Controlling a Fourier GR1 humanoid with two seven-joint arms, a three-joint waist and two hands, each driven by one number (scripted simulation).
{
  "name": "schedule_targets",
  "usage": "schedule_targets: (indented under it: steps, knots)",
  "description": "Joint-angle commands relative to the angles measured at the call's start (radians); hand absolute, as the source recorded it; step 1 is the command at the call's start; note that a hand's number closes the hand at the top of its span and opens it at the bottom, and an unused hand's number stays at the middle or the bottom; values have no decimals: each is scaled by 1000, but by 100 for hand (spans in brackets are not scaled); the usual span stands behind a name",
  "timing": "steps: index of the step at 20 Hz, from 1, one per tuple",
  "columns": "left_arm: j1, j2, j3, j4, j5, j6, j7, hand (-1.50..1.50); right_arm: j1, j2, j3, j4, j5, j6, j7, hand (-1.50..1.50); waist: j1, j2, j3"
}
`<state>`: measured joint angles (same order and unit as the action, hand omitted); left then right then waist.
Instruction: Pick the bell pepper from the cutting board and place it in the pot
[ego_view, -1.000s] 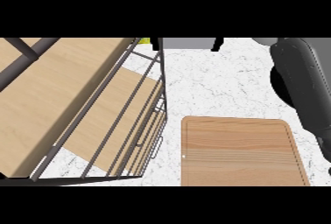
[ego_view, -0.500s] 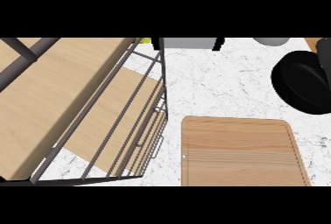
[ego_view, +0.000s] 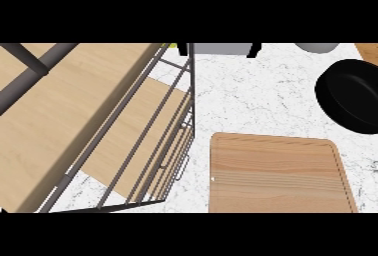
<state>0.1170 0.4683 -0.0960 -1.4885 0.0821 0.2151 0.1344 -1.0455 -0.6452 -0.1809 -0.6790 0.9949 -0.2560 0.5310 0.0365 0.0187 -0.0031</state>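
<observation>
One pale wooden cutting board (ego_view: 277, 175) lies at five o'clock on my white marble desk (ego_view: 251, 95), round black pot (ego_view: 354, 97) at three; state of my hands I cannot tell.

On the left half of your frame you see a wooden shelf rack (ego_view: 74, 115) with dark metal bars (ego_view: 156, 125), standing on the white marbled worktop (ego_view: 251, 95). At the top edge, centre, a grey boxy object (ego_view: 220, 48) shows in part. To its right sits a pale round object (ego_view: 319, 47), and a wooden corner (ego_view: 369, 50) shows at the upper right. A yellow-green speck (ego_view: 172, 44) peeks out beside the rack's top.
</observation>
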Motion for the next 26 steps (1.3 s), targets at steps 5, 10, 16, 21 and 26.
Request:
schedule_targets:
  steps: [5, 10, 16, 21, 26]
  knots:
    - [-113, -34, -4, -28, -17, 9, -44, 0, -6, -88, -12, 254, 37, -27, -154, 150, 16, 10, 5]
    - [-112, -24, -3, -26, -11, -19, -46, 0, -33, -73, -141, 335, -86, -81, -210, -150, 26, 13, 7]
    - [-132, -17, 17, -36, -9, -9, -19, 0, -20, -79, -230, 383, -177, -110, -349, -150, 28, 16, 9]
    - [-139, -26, 6, -36, -12, -18, -16, 0, -30, -47, -275, 373, -219, -204, -438, -150, 23, 13, 9]
    - [-124, -9, 32, -31, 1, -26, -29, 0, -80, -27, -407, 287, -361, -326, -564, -150, 15, 6, 9]
